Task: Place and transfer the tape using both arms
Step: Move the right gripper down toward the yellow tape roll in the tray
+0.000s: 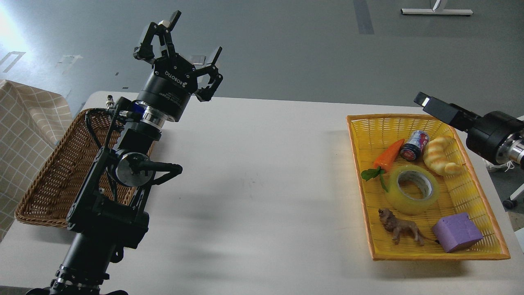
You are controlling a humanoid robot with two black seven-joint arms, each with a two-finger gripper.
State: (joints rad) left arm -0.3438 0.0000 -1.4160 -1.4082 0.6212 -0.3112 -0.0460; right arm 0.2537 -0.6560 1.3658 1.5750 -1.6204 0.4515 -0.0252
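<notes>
The tape [398, 200], a wide translucent yellow roll with a grey-white core, lies flat in the yellow basket [389, 116] on the right of the white table. My left gripper [193, 37] is open and empty, raised high above the table's far left, beside the brown wicker basket [53, 172]. My right gripper [434, 106] comes in from the right edge, above the yellow basket's far right corner and well apart from the tape. It is seen side-on as one dark block, so its fingers cannot be told apart.
The yellow basket also holds a toy carrot [388, 155], a small can [414, 144], a bread roll [440, 155], a toy lion [399, 226] and a purple block [456, 232]. A checked cloth [24, 123] hangs at the far left.
</notes>
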